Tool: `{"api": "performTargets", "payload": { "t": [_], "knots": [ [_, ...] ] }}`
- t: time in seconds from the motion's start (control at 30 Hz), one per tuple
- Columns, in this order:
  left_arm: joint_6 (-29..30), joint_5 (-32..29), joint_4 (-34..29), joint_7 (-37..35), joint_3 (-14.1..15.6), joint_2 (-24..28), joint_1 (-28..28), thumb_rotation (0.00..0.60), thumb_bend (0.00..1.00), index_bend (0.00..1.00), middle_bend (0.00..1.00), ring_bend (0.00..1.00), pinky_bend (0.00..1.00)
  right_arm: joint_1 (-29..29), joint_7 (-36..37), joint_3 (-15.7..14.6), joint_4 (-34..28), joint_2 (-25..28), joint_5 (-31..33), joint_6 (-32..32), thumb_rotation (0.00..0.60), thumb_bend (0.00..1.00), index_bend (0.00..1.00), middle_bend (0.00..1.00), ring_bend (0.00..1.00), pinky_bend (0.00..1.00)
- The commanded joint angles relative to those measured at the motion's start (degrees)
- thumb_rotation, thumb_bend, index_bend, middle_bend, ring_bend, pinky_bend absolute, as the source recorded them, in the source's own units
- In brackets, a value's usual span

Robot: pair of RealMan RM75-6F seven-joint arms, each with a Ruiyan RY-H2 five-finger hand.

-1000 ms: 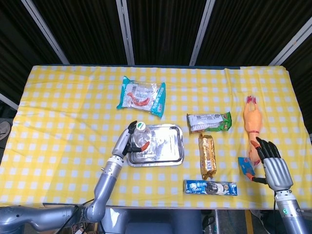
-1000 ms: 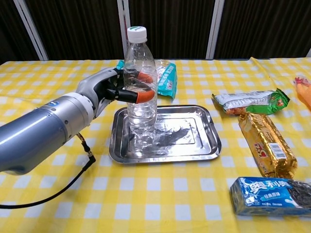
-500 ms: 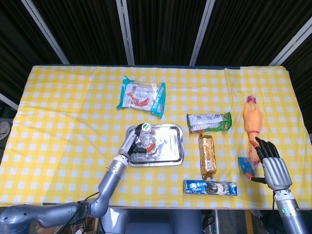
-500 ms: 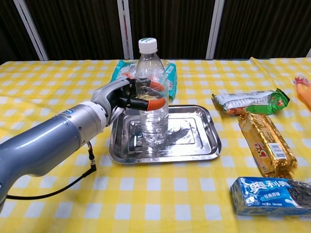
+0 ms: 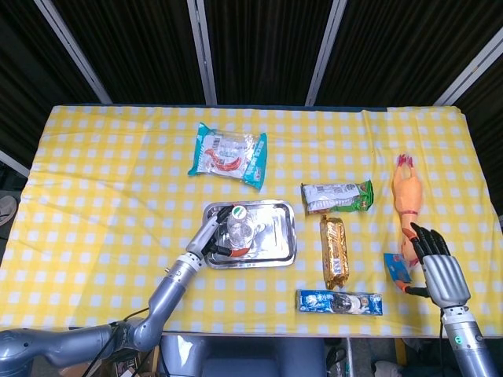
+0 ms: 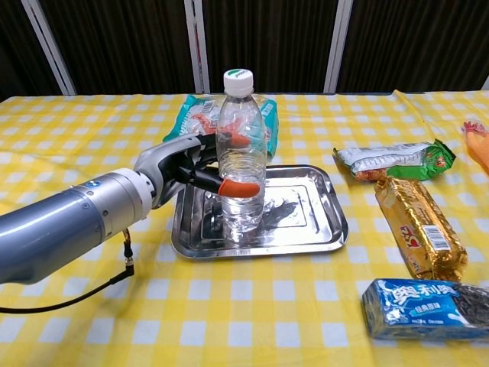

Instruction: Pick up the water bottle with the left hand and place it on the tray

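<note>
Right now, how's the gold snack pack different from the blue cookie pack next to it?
The gold snack pack is gold foil with a red label, while the blue cookie pack is blue with white lettering. In the head view, the gold snack pack lies lengthwise away from the robot, while the blue cookie pack lies crosswise, nearer the table's front edge. Both are long sealed packs lying flat on the checked cloth, right of the tray, untouched by either hand.

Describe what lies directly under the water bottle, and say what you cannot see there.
The water bottle stands upright on the tray, gripped by the left hand. Beneath the tray is the checked tablecloth. The tray patch under the bottle's base is hidden.
</note>
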Motion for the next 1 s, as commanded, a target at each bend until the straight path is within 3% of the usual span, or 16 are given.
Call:
{"api": "performTargets", "payload": {
  "t": [0.03,0.13,0.23,0.27,0.4,0.57,0.73,1.0],
  "knots": [
    [0.5,2.9,-2.1,-2.3,1.1,2.3,1.3,0.6,0.13,0.07,0.04,0.0,0.04,0.0,-0.2,0.0,-0.2,0.1,0.1,-0.1,0.6,0.05,0.11,0.0,0.04,0.0],
    [1.8,6.8,-6.6,-2.9,3.8,7.0,3.7,0.6,0.13,0.07,0.04,0.0,0.04,0.0,-0.1,0.0,-0.4,0.3,0.2,-0.2,0.6,0.05,0.11,0.0,0.04,0.0],
    [5.8,12.3,-14.5,-2.4,8.9,16.5,8.9,0.6,0.15,0.12,0.07,0.0,0.04,-0.1,0.2,0.0,-0.7,0.5,0.0,0.1,0.6,0.05,0.11,0.0,0.04,0.0],
    [8.0,14.3,-16.2,-1.1,10.9,20.3,11.0,0.6,0.16,0.15,0.09,0.0,0.04,-0.1,0.3,0.0,-0.8,0.6,-0.1,0.2,0.6,0.05,0.11,0.0,0.04,0.0],
    [19.5,15.7,-16.7,6.9,14.2,27.8,18.4,0.6,0.2,0.19,0.11,0.0,0.04,-0.2,0.2,-0.1,-1.4,0.9,-0.6,0.8,0.6,0.05,0.11,0.0,0.04,0.0],
    [28.2,16.2,-11.0,11.3,14.9,30.8,23.6,0.6,0.21,0.19,0.11,0.0,0.04,-0.2,-0.6,-0.2,-2.3,0.9,-1.4,1.3,0.6,0.05,0.11,0.0,0.04,0.0],
    [34.2,15.9,-4.0,22.3,14.6,30.0,25.8,0.6,0.21,0.19,0.11,0.0,0.04,0.0,-1.6,0.1,-1.3,0.3,-1.4,1.4,0.6,0.05,0.11,0.0,0.04,0.0],
    [35.0,15.8,-4.9,28.7,15.4,31.0,27.3,0.6,0.21,0.19,0.11,0.0,0.04,0.2,-3.3,0.9,2.1,-1.8,-1.7,2.9,0.6,0.05,0.11,0.0,0.04,0.0]
  ]
}}
